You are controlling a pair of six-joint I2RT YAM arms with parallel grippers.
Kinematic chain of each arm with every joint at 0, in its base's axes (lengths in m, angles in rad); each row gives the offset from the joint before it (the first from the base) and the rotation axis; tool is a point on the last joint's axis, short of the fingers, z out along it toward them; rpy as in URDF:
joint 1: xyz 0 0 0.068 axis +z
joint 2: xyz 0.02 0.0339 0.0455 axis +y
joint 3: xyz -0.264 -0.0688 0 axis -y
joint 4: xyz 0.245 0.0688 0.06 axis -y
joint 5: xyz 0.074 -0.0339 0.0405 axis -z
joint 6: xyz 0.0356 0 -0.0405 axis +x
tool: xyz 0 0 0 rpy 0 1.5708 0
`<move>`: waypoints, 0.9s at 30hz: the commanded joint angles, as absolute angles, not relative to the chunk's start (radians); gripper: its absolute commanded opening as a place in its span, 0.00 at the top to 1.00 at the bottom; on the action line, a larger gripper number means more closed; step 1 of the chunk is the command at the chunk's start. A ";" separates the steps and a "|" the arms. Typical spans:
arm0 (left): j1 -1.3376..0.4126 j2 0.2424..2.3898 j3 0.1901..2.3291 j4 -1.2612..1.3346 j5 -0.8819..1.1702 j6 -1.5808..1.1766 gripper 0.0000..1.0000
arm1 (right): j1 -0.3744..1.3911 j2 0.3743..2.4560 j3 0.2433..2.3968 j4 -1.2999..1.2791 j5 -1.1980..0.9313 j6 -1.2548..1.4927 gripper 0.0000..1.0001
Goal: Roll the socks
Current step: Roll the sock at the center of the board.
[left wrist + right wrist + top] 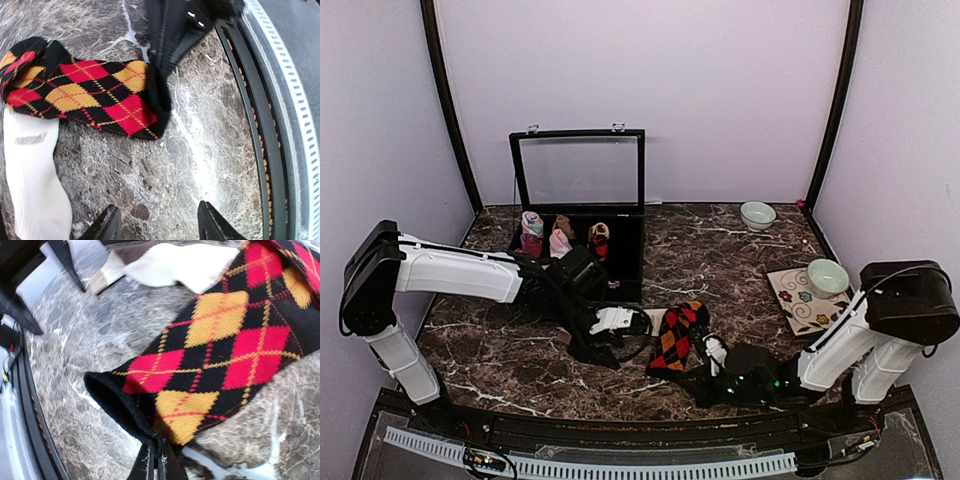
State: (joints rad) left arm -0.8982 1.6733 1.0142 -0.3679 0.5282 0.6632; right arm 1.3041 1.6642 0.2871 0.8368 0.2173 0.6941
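Pinching argyle sock cuff at six o'clock, right gripper clamped, perhaps anchoring for rolling; hovering left gripper spread, empty, beside cream sock at nine o'clock.

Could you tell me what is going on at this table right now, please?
Two robot arms are working on socks on the marble table. The right gripper has its jaws shut on the black edge of the argyle sock. The left gripper hangs over bare table, jaws open, holding nothing; the cream sock lies beside it, partly under the argyle one. Neither looks rolled yet.
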 commanded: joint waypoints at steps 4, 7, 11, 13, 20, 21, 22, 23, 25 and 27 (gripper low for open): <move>-1.034 1.678 1.092 -0.406 0.442 0.815 0.51 | 1.203 1.717 0.278 0.642 0.028 0.885 1.00; -1.063 1.715 1.129 -0.394 0.452 0.820 0.54 | 1.198 1.739 0.293 0.626 -0.014 0.898 1.00; -1.091 1.743 1.135 -0.364 0.440 0.839 0.56 | 1.196 1.736 0.300 0.596 -0.017 0.899 1.00; -1.094 1.756 1.131 -0.359 0.440 0.850 0.56 | 1.195 1.732 0.306 0.581 -0.019 0.894 1.00; -1.095 1.793 1.093 -0.282 0.388 0.896 0.59 | 1.186 1.743 0.324 0.545 -0.054 0.882 1.00; -1.095 1.801 1.092 -0.277 0.382 0.901 0.59 | 1.185 1.744 0.326 0.541 -0.057 0.882 1.00; -1.095 1.810 1.093 -0.270 0.375 0.905 0.60 | 1.184 1.744 0.327 0.541 -0.060 0.882 1.00; -1.095 1.817 1.094 -0.264 0.367 0.908 0.60 | 1.184 1.745 0.326 0.541 -0.063 0.884 1.00; -1.095 1.829 1.093 -0.249 0.357 0.909 0.60 | 1.182 1.746 0.326 0.541 -0.068 0.883 1.00; -1.095 1.833 1.085 -0.229 0.348 0.916 0.60 | 1.182 1.746 0.325 0.542 -0.077 0.882 1.00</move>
State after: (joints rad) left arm -1.0916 1.8259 1.1080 -0.2741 0.3759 0.8875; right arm 1.1835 1.6917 0.3546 0.7658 -0.0341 0.8772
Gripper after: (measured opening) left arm 0.400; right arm 0.005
